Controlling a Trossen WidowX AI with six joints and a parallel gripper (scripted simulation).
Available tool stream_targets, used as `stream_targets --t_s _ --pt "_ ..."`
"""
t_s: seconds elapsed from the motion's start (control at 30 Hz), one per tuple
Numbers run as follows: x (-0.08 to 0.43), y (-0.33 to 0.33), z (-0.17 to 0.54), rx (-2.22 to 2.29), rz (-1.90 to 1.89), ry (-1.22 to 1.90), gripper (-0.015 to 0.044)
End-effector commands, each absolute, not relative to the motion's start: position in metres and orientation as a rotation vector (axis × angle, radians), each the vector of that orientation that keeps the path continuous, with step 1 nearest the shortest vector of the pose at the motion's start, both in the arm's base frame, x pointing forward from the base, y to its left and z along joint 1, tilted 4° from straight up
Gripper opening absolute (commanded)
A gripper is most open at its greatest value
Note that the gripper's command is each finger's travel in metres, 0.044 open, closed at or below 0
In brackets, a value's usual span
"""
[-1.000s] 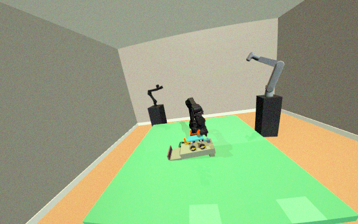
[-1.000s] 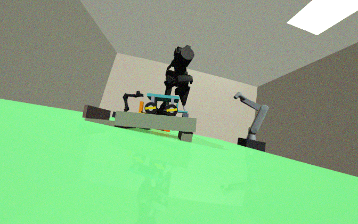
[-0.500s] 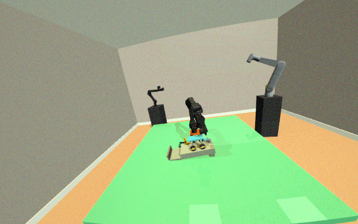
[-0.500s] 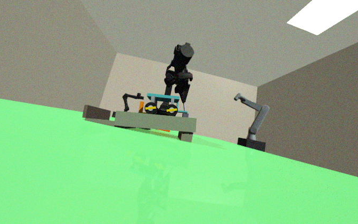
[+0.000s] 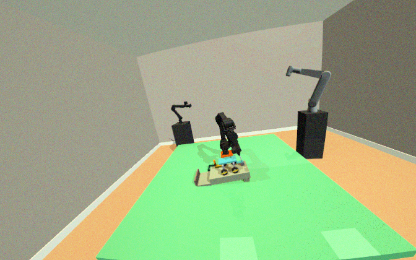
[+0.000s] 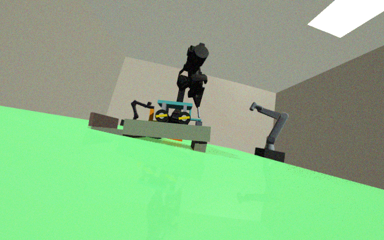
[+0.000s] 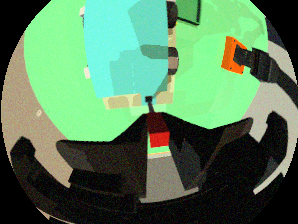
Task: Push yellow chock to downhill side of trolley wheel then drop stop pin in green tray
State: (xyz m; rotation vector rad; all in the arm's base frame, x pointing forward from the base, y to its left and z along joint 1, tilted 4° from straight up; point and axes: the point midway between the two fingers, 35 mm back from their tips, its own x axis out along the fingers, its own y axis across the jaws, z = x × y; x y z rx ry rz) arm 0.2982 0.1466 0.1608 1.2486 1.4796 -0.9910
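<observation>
My gripper point(image 5: 239, 153) point(image 6: 198, 106) point(image 7: 153, 116) is shut on the red-headed stop pin point(image 6: 199, 112) point(image 7: 159, 139), above the uphill end of the trolley point(image 5: 227, 160) point(image 6: 174, 104) point(image 7: 125, 35). The thin shank hangs below the fingertips. Its lower end is at or just above the trolley's small rear tab; I cannot tell which. The trolley stands on the ramp point(image 5: 230, 177) point(image 6: 163, 128). The chock's orange handle point(image 5: 215, 162) point(image 6: 151, 114) stands upright on the downhill side, close to a wheel; contact is hidden. The green tray point(image 7: 189, 9) shows partly at the top of the wrist view.
A dark reddish end board point(image 5: 197, 177) point(image 6: 102, 120) stands at the ramp's low end. My arm's orange base plate point(image 5: 226, 153) point(image 7: 230, 55) is behind the trolley. A black arm point(image 5: 177, 112) and a grey arm point(image 5: 319, 90) stand on pedestals farther back.
</observation>
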Motion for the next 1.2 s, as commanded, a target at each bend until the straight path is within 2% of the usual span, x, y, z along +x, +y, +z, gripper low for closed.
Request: stream_targets --t_s 0.0,0.63,1.17 --pt "0.299 0.148 0.164 1.25 -0.987 1.484 0.0" --pt "0.292 0.176 0.168 1.251 -0.986 1.487 0.0" --pt "0.24 0.168 0.164 1.249 -0.99 1.49 0.0"
